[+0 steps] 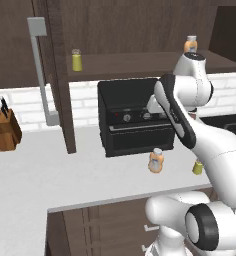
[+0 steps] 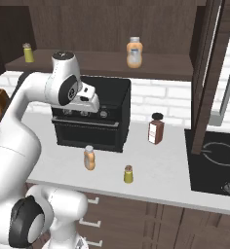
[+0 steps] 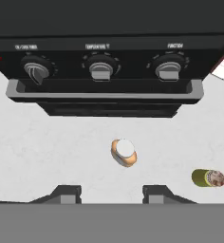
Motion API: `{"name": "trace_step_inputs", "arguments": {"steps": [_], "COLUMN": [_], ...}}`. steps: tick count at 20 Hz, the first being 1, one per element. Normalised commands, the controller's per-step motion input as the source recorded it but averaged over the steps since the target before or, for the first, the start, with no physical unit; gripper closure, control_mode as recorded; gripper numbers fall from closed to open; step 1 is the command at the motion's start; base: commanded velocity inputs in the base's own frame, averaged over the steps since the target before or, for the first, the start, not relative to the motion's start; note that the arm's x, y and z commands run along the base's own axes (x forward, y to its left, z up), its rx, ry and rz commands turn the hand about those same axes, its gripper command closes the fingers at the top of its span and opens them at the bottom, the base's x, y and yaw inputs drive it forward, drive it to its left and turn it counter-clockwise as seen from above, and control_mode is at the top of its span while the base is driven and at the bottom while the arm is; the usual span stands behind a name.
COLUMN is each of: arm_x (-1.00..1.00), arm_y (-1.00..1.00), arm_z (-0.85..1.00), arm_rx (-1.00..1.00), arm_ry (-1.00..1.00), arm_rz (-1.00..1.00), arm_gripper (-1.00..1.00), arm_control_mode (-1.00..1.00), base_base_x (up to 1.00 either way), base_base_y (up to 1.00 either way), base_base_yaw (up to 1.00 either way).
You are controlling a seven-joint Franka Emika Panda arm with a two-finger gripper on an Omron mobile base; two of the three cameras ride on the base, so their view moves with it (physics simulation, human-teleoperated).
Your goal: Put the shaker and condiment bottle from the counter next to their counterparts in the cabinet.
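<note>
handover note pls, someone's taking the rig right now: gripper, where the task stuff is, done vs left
Gripper: jaws apart, holding nothing, hovering above the condiment bottle in front of the black oven.
Shaker stands on the counter, to the bottle's right.
Counterparts on the cabinet shelf: the twin shaker and the twin bottle.
Done: nothing placed.
Left: grasp the bottle, shelve it by its twin, then the shaker likewise.

The arm hides part of the shaker (image 1: 197,167) and the black oven's (image 1: 130,107) right side.
</note>
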Motion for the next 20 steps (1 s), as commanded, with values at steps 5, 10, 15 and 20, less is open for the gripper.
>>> {"name": "trace_step_inputs", "arguments": {"steps": [5,10,15,20], "arm_x": [-0.05,-0.14,-0.23,-0.24], "arm_y": [0.00,0.00,0.00,0.00], "arm_z": [0.00,0.00,0.00,0.00], "arm_rx": [0.00,0.00,0.00,0.00], "arm_ry": [-0.03,-0.08,-0.14,-0.15], "arm_rz": [0.00,0.00,0.00,0.00], "arm_gripper": [-1.00,-1.00,-1.00,-1.00], "arm_control_mode": [-1.00,-1.00,-1.00,-1.00], "base_base_x": [0.00,0.00,0.00,0.00], "base_base_y": [0.00,0.00,0.00,0.00], "base_base_yaw": [0.00,0.00,0.00,0.00]}}
